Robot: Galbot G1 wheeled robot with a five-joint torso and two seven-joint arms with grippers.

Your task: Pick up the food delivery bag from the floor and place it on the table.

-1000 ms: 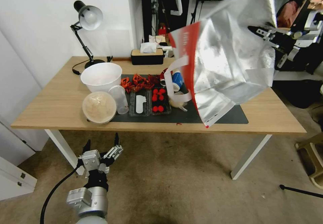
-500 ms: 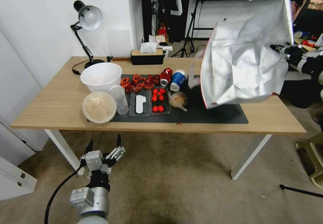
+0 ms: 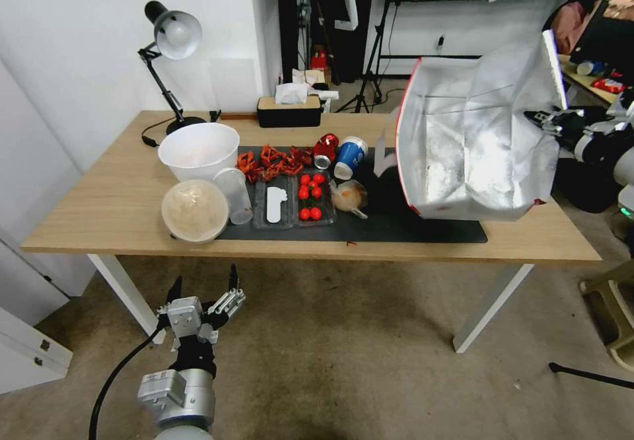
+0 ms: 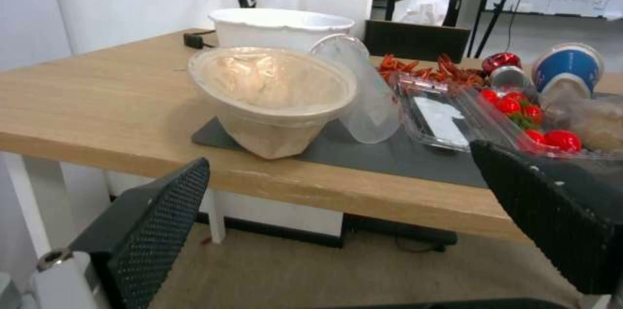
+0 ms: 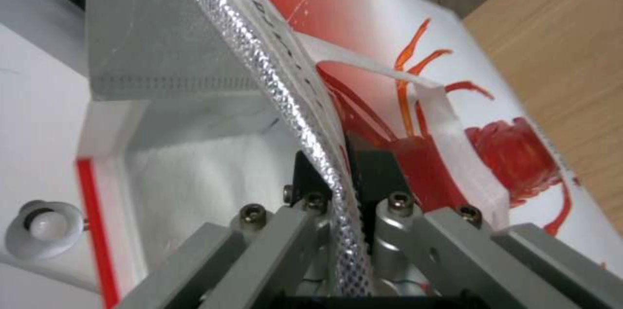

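Note:
The food delivery bag (image 3: 472,143), white with silver foil lining and red edge trim, hangs open over the right part of the table (image 3: 99,209), its lower edge at the dark grey mat (image 3: 462,232). My right gripper (image 3: 545,119) is shut on the bag's rim at the right; in the right wrist view the foil wall (image 5: 311,138) is pinched between the jaws, beside the bag's red print (image 5: 513,153). My left gripper (image 3: 205,294) hangs open low in front of the table, above the floor (image 3: 343,361); its fingertips (image 4: 162,211) frame the table edge.
On the mat stand a white bowl (image 3: 198,149), a covered bowl (image 3: 195,210), a clear cup (image 3: 236,192), trays with tomatoes (image 3: 309,197), red crayfish (image 3: 271,159) and a blue cup (image 3: 348,156). A desk lamp (image 3: 172,37) and tissue box (image 3: 289,110) sit at the back.
The bag, held by my right gripper, has swung right and come down from high over the table to the mat's right end. My left arm has barely moved.

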